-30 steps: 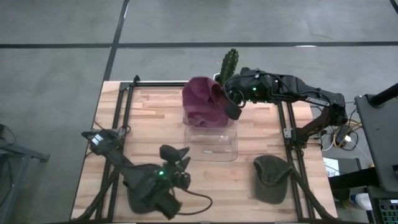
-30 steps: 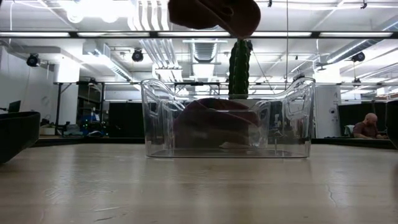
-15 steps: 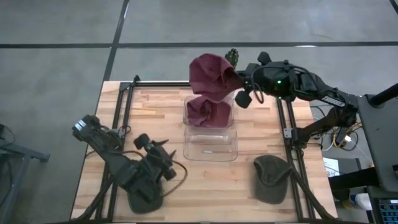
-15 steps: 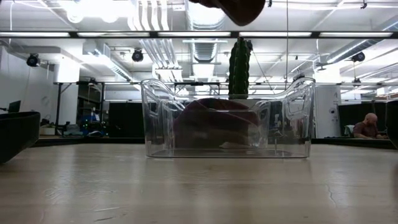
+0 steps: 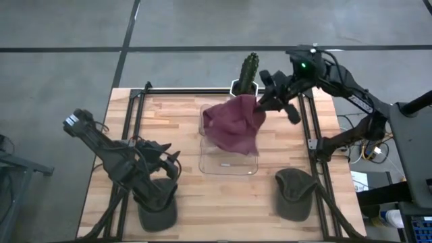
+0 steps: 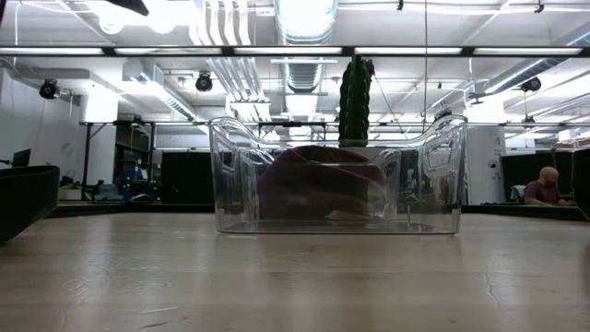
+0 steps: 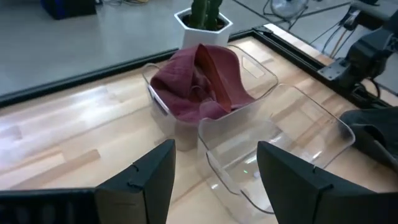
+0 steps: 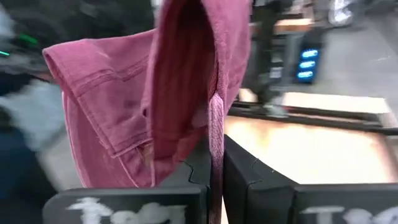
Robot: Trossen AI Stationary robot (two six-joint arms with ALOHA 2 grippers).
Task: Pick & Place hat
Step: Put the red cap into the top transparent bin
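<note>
A maroon hat (image 5: 235,127) hangs from my right gripper (image 5: 260,101), high over two clear bins (image 5: 229,160) in the middle of the table. It is too high for the low view. A second maroon hat (image 6: 318,180) rests on the floor of the far bin (image 7: 165,102). My right gripper (image 8: 216,177) is shut on the held hat. My left gripper (image 7: 214,180) is open near the table's left near corner (image 5: 160,160), touching nothing, above a dark hat (image 5: 158,210). My right gripper pinches a narrow edge of the maroon hat (image 8: 216,134) between its two fingers (image 8: 249,177). The hat is lifted clear of the table and bins. The rest of it hangs slack and folded from the fingers (image 8: 124,93).
A cactus in a white pot (image 5: 247,73) stands at the far edge behind the bins. A dark green hat (image 5: 293,194) lies near the right near corner. The near clear bin (image 7: 267,149) holds nothing. Black rails (image 5: 131,115) line the table's sides.
My right gripper has risen with the maroon hat, carrying it up out of the low view, and has turned about; the hat now hangs over the bins. My left arm has drawn back from the bins toward the table's left side.
</note>
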